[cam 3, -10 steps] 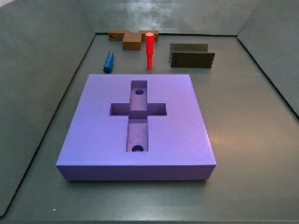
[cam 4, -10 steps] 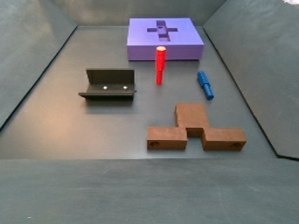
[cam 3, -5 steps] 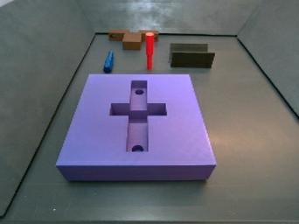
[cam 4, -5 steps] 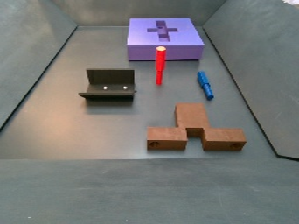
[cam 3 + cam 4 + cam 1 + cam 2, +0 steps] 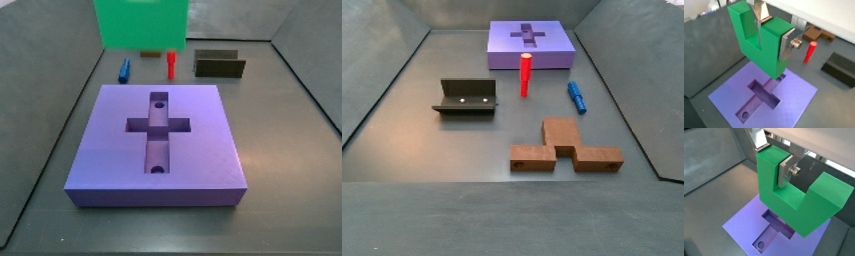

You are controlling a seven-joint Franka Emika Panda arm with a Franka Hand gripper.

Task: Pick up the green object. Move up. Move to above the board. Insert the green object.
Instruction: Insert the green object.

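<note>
Grey and matte, the walled work floor carries the board (image 5: 158,145), which serves as the landmark for everything else. Compared with the side pictures from half a second and a second earlier, one thing is new: the green object (image 5: 140,24) now fills the top of a side view, hanging high over the far edge of the board, where before nothing green showed at all. The other side view is unchanged and shows no green piece or arm, so the carried block lies outside its frame. In both wrist views the gripper (image 5: 774,30) is clamped across one prong of the green object (image 5: 794,195), a silver finger plate (image 5: 785,170) pressed flat against the prong's inner face, and the block's flat base points downward toward the cross-shaped recess (image 5: 762,90). That suggests pick-up and lift are done and the carry toward the board is under way or nearly finished; insertion has not begun, since the block is well clear of the board's top. Beyond the far edge of the board stand the red peg (image 5: 171,63), the blue piece (image 5: 123,70), and the fixture (image 5: 219,64); the brown block (image 5: 565,147) lies farther off still.
</note>
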